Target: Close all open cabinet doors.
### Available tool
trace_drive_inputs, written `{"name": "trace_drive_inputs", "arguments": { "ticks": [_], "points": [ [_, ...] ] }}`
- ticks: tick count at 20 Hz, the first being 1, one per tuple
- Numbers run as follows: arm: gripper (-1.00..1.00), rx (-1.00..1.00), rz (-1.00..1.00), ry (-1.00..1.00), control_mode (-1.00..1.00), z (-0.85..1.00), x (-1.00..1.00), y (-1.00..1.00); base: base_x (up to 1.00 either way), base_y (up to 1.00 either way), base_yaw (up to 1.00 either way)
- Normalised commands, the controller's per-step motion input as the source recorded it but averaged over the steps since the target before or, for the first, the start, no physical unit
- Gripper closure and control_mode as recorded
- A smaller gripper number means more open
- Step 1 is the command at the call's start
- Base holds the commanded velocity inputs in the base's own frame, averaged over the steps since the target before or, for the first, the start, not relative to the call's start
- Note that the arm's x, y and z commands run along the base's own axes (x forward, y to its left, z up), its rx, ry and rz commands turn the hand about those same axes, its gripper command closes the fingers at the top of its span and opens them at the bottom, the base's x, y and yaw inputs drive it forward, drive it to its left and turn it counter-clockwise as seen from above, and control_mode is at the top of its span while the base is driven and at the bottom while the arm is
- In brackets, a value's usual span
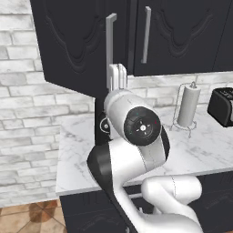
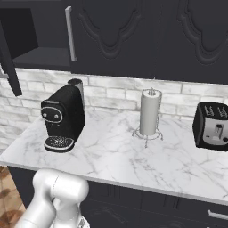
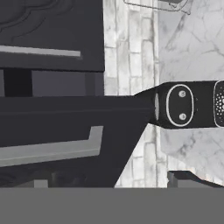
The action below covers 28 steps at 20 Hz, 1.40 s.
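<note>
So the open cabinet door (image 1: 73, 45) is the upper left one, swung out toward the robot over the left end of the desk (image 2: 111, 156). From the right base view you see its edge (image 2: 9, 58) at the far left, with the open cabinet shelf (image 2: 40, 55) behind it. The neighbouring door (image 1: 182, 34) looks shut already.

The claw (image 1: 117, 77) is up in front of the open door's outer face, right by the lower end of its silver bar handle (image 1: 110, 50). Can't tell if the fingers are spread or pinched, honestly; they don't seem to be holding anything.

My guess on handling: it's a rigid hinged panel, nothing fragile, should swing light. No need to grip it. A flat push on the outer face near the handle side, far from the hinge, ought to do it. The handle is smooth metal, so hooking it might slip.

Room-wise, the coffee machine (image 2: 62, 118) sits right below the door, so keep the arm high. Paper towel holder (image 2: 150, 113) and toaster (image 2: 213, 127) are well off to the right.
</note>
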Motion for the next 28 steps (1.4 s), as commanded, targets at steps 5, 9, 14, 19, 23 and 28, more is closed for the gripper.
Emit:
{"name": "trace_drive_inputs", "arguments": {
  "ticks": [5, 9, 14, 19, 23, 28],
  "points": [
    [-1.0, 0.05, -0.14, 0.0, -1.0, 0.02, 0.37, 0.0, 0.0, 0.0, 0.0],
    [-1.0, 0.08, -0.11, 0.0, -1.0, 0.0, 0.28, 0.0, 0.0, 0.0, 0.0],
    [-1.0, 0.06, -0.12, 0.0, -1.0, 0.0, 0.35, -0.02, 0.0, 0.0, 0.0],
    [-1.0, 0.01, -0.12, 0.0, -1.0, 0.0, 0.41, -0.19, 0.0, 0.0, 0.0],
    [-1.0, 0.03, -0.06, 0.0, -1.0, -0.01, 0.46, -0.14, 0.0, 0.0, 0.0],
    [-1.0, 0.0, -0.06, 0.0, -1.0, -0.08, 0.56, -0.21, 0.0, 0.0, 0.0]
  ]
}}
